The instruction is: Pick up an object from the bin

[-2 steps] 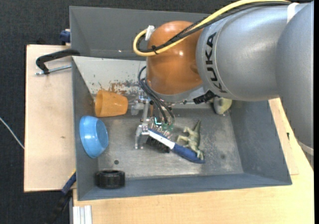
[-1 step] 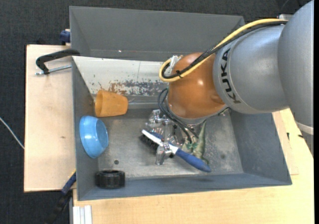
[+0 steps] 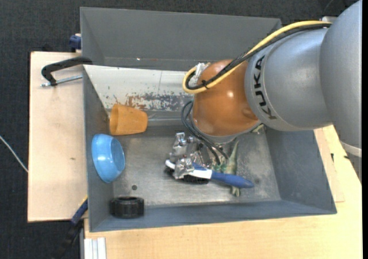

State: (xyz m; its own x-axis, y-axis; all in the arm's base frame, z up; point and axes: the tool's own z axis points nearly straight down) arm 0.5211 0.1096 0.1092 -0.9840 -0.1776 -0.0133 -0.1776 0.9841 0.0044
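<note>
**Item 1. Gripper** [image 3: 185, 160]. It hangs low over the floor of the grey bin [image 3: 172, 33], below the arm's orange wrist cover [image 3: 221, 105]. Whether it is apart, together or clamped cannot be told, as the metal parts run into one another. It serves as the reference for all entries below.

**Item 2. Brush, blue handle, black bristle head** [image 3: 227, 180]. It lies flat on the bin floor. The head is right at the gripper's near side, seemingly touching it, and the handle runs off to the gripper's right.
- Long axis: roughly across the bin, dipping slightly toward the near wall.
- The head points left and the handle tip points right.
- Judgement: the low wrist suits a grasp at the head end, leaving the handle free to swing.

**Item 3. Orange cup** [image 3: 127, 120]. It lies on its side, well apart, left of and beyond the gripper.

**Item 4. Blue bowl** [image 3: 107, 157]. It is far to the gripper's left, tipped up on edge, probably propped by the sloping wall.

**Item 5. Black ring** [image 3: 126, 206]. It sits left of and nearer than the gripper, and lies flat.
</note>
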